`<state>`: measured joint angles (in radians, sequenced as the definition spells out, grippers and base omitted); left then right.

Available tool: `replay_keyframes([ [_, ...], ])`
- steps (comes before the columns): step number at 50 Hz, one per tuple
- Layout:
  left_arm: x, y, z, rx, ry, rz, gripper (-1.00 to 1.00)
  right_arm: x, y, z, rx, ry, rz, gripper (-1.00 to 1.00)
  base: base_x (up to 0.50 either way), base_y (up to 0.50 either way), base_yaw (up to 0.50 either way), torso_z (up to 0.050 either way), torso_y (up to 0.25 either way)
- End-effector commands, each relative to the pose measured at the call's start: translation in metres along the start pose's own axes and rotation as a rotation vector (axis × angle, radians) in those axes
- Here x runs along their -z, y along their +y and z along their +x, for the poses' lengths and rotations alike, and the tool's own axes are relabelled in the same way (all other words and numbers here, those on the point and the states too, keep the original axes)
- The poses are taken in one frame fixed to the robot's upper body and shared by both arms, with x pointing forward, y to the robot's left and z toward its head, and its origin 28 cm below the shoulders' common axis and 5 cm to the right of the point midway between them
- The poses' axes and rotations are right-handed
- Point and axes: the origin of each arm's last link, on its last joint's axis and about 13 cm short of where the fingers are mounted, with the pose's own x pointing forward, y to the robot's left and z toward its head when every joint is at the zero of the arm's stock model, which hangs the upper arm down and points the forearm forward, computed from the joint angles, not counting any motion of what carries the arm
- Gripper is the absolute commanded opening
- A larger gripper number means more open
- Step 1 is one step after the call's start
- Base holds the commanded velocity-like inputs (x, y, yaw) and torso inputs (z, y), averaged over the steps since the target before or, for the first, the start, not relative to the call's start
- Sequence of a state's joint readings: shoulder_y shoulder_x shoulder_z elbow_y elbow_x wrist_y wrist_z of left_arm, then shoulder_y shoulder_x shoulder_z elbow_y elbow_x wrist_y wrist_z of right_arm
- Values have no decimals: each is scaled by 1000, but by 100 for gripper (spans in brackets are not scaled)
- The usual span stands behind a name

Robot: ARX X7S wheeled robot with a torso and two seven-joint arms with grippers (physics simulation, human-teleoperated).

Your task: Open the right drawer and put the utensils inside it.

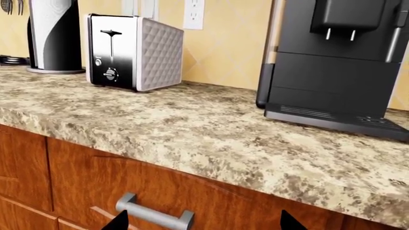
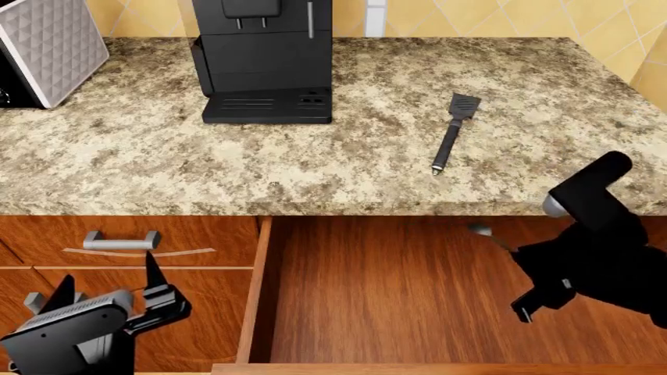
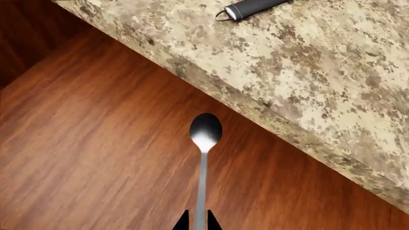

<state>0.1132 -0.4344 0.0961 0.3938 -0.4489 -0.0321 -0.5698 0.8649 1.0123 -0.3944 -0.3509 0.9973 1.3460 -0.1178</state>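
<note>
Head: we look steeply down over countertop [image 2: 344, 168] and open right drawer [image 2: 396, 289].
Left wrist: low, close, facing the counter edge, toaster [image 1: 134, 51] behind.
Right wrist: above the open drawer and counter edge.
Shared: spatula [image 2: 454, 133], coffee machine [image 2: 265, 58].

Speckled granite bench [image 2: 156, 156] along a yellow tiled wall. Black coffee machine [image 2: 265, 58] stands at the back. Silver toaster [image 1: 133, 51] with quilted side further along; just beyond it a black-and-white cylinder [image 1: 54, 36]. White wall outlet [image 1: 193, 13] above the toaster.
</note>
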Motion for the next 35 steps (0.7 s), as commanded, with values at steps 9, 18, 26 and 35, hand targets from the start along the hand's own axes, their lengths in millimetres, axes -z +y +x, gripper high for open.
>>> replay_keyframes([
  [9,-4,1,-2,-2,-12,2,100,15,-11,3,196,38,56,-100,0,0,0,0,0],
  [18,-5,4,-4,-12,-20,3,100,25,-12,3,277,42,113,-100,0,0,0,0,0],
  [26,-4,6,-6,-15,-21,0,100,35,-6,5,336,51,127,-100,0,0,0,0,0],
  [35,-3,6,-6,-15,-19,1,100,37,-1,14,371,28,139,-100,0,0,0,0,0],
])
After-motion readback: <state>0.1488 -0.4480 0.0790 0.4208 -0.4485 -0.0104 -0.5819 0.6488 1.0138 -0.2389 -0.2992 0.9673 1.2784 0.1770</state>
